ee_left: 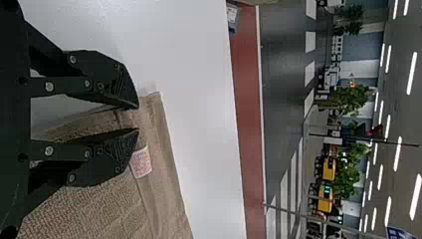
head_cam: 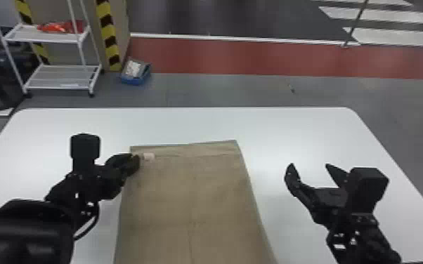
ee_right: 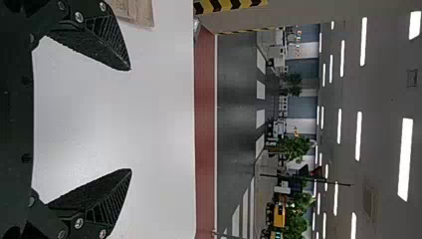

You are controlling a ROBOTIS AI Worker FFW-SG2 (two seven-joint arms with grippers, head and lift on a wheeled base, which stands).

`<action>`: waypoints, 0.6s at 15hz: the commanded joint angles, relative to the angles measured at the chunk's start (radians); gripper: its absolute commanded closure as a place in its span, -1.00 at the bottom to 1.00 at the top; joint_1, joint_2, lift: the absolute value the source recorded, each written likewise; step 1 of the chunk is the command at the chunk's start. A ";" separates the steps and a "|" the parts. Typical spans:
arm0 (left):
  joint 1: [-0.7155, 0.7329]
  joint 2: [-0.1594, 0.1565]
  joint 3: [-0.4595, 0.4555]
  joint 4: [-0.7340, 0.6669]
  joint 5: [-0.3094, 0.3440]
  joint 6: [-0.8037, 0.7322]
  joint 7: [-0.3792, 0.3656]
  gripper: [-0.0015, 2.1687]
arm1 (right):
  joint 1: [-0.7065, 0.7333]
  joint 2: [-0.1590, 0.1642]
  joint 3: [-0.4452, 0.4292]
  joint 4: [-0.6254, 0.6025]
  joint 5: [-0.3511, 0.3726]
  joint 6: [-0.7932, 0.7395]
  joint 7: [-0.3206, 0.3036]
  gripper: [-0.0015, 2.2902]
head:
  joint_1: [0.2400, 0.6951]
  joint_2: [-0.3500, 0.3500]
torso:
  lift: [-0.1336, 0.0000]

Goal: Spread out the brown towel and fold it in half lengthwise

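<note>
Left gripper (head_cam: 136, 160) low over towel (head_cam: 193, 196)

- Left arm (head_cam: 24, 230): enters the head view from the lower left corner, angled forward and inward.
- Left gripper (head_cam: 137, 162): directed inward; flat black fingers (ee_left: 107, 82) set a narrow gap apart, tips nearly level with each other.
- Right arm (head_cam: 374, 233): enters at the lower right, inclined forward and inward.
- Right gripper (head_cam: 310, 165): directed forward; fingers (ee_right: 97, 37) spread wide, tips well apart.

Bright ceiling strips (ee_right: 405, 159) overhead, soft pale glare on the white tabletop (head_cam: 291, 137).
</note>
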 commanded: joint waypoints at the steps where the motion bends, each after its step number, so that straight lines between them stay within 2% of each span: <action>1: 0.002 0.002 0.002 0.000 0.003 0.009 -0.002 0.00 | 0.001 0.000 0.000 -0.003 0.001 0.000 0.000 -0.85 | 1.00 -0.27 | -0.87; 6: 0.041 0.002 0.018 -0.051 0.006 -0.003 -0.013 0.00 | 0.001 0.000 0.000 -0.005 0.001 0.000 0.000 -0.85 | 1.00 -0.27 | -0.87; 8: 0.075 0.000 0.032 -0.106 0.012 -0.009 -0.013 0.23 | 0.001 0.000 -0.002 -0.005 0.001 0.000 0.000 -0.85 | 1.00 -0.26 | -0.87; 9: 0.091 0.002 0.032 -0.138 0.014 -0.006 -0.013 0.23 | 0.001 -0.002 -0.002 -0.005 0.001 0.003 0.000 -0.85 | 1.00 -0.26 | -0.87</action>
